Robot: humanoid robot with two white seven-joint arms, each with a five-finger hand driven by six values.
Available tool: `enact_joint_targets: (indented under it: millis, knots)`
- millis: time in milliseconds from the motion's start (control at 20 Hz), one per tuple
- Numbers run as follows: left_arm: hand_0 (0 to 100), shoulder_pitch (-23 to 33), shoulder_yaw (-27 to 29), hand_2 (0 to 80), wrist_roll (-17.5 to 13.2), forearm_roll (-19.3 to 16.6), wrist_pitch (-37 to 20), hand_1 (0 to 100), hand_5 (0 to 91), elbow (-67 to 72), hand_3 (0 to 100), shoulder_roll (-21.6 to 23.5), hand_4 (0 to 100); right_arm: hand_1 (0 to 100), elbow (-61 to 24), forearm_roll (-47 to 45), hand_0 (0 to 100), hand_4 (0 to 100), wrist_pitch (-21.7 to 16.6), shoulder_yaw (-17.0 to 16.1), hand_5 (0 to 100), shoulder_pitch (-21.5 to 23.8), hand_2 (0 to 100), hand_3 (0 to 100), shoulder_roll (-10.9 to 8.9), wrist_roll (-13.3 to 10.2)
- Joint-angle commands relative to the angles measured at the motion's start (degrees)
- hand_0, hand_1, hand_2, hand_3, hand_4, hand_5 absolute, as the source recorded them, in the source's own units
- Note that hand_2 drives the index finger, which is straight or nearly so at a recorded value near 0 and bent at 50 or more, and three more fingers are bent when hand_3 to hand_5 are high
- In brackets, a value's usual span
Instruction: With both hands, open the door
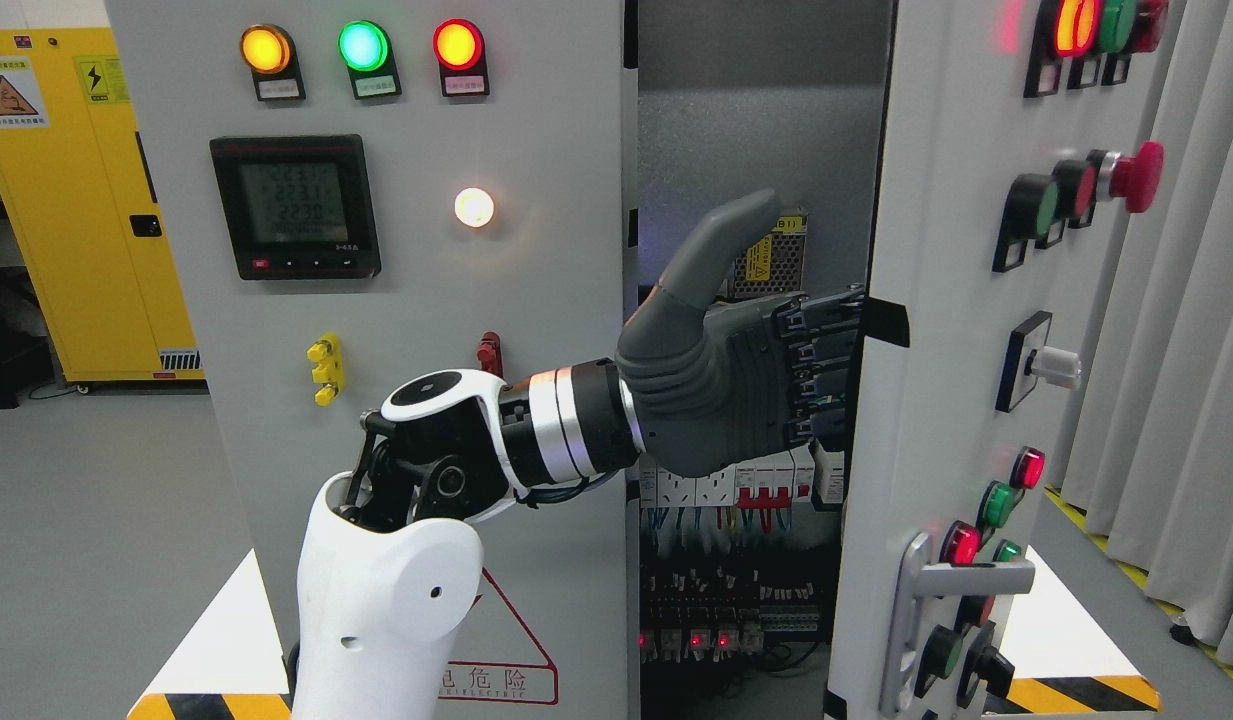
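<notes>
Reaching across from lower left, the left hand [721, 385] hooks the right door [941, 360] by its inner edge.
Its grey fingers [826, 350] reach straight behind that edge, thumb raised; the door, studded with buttons and a silver handle [961, 590], stands ajar, baring breakers [746, 490] inside the cabinet [396, 300].

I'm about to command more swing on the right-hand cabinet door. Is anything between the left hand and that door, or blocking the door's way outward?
Nothing visible. The left hand already reaches the door's inner edge through the gap, fingers against it. Beyond the door only the curtain hangs at right; how near cannot be judged.
</notes>
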Motion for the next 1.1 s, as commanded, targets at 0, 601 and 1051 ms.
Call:
enact_joint_targets:
  millis: [0,601,1051]
  knots:
    - [0,-0.20,-6.03,0.0,2.54,3.04,-1.28,0,0.0,1.70,0,-0.98,0,1,0.00,0.00,22,0,-0.01,0.00,0,0.00,0,0,-0.06,-0.03]
    - [0,-3.71,-10.78,0.0,5.80,10.78,-1.89,0,0.0,1.17,0,-1.07,0,1,0.00,0.00,22,0,-0.01,0.00,0,0.00,0,0,0.02,-0.03]
    - [0,-4.59,-21.06,0.0,10.89,12.72,-10.15,0,0.0,1.17,0,-1.33,0,1,0.00,0.00,22,0,-0.01,0.00,0,0.00,0,0,0.02,-0.03]
